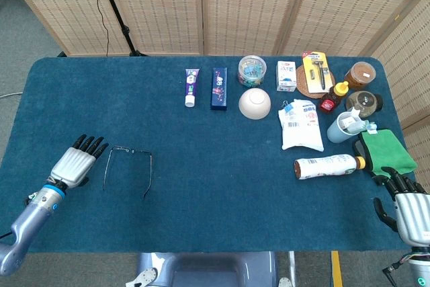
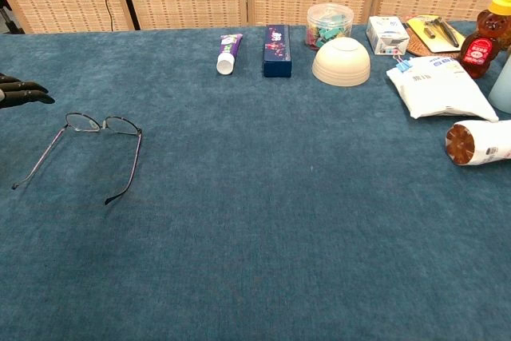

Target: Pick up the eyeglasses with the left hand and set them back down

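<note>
The glasses (image 1: 127, 169) lie unfolded on the blue cloth (image 1: 215, 199), just to the right of the left hand (image 1: 74, 164), whose fingers are spread and hold nothing. The thin wire temples sit flat, so closing fingers may skid over them or push the frame away. The right hand (image 1: 408, 210) idles, open, far off.
</note>
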Action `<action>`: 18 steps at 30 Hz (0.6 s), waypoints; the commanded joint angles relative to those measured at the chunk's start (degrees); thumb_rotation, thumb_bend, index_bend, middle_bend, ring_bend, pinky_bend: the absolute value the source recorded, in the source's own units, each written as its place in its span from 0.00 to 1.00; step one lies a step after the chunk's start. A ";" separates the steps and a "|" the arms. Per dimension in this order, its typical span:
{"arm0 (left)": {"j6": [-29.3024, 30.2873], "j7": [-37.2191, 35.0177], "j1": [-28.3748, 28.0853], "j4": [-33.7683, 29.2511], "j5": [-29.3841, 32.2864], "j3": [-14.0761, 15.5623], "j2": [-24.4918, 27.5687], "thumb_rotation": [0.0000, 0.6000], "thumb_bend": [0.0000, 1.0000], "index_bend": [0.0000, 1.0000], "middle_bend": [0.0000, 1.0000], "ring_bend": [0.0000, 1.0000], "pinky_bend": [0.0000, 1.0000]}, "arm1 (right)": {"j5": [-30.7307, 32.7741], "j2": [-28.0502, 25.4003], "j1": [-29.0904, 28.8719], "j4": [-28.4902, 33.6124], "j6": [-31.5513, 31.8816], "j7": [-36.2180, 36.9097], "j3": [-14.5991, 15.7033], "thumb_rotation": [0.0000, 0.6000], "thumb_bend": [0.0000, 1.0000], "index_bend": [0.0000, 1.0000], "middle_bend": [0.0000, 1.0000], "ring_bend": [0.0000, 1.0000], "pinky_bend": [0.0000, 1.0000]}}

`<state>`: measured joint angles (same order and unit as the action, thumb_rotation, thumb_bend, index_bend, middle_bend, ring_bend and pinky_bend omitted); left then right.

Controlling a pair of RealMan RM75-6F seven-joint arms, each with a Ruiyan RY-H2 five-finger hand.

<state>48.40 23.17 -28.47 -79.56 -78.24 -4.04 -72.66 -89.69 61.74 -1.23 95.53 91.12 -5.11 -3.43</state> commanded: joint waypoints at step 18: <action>-2.07 -0.83 -5.32 9.10 0.29 0.34 -7.49 1.00 0.20 0.00 0.00 0.00 0.00 | 0.52 -0.37 0.76 -0.04 1.09 -0.02 -0.43 1.00 0.43 0.32 0.23 0.30 0.38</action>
<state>46.51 22.41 -33.60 -70.66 -77.88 -3.80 -79.96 -89.17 61.37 -0.47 95.50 92.21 -5.13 -3.86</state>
